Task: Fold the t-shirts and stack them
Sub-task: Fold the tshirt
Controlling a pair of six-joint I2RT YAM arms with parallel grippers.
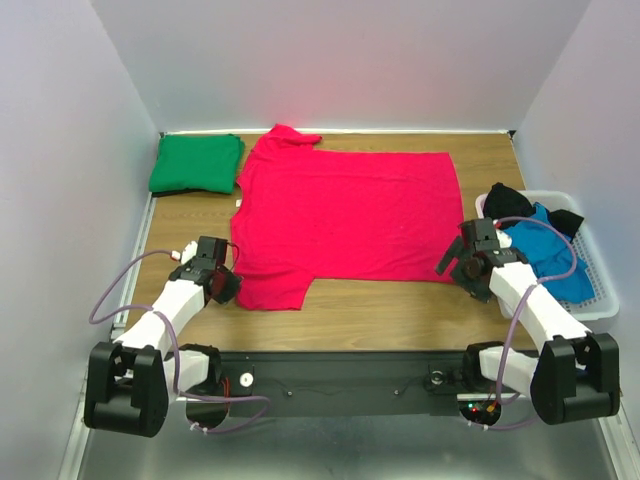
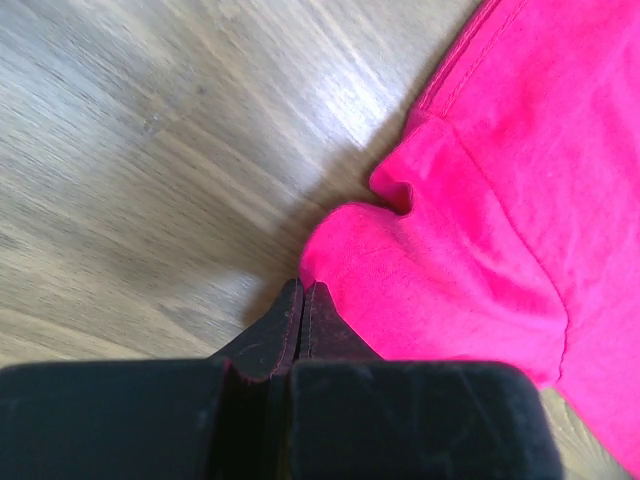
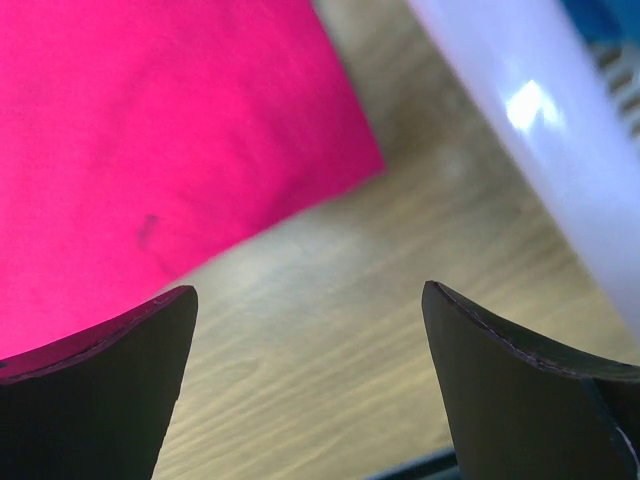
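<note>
Crimson t-shirt (image 1: 345, 215) lies flat on the desk (image 1: 400, 310). Left jaws closed, tips touching its sleeve hem; pinch cannot be told. Right jaws fully open, empty, with the shirt corner ahead-left.

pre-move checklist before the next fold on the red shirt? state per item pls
1. Red t-shirt spread flat on the table: ok.
2. Left hand shut at the near sleeve edge: ok. Cloth actually pinched: cannot tell.
3. Right hand open: ok.
4. Right hand on the hem corner: not ok, it is over bare wood between that corner and the white basket.
5. Green t-shirt folded at the far left corner: ok.
6. Blue t-shirt and black t-shirt in the basket, off the work area: ok.
</note>
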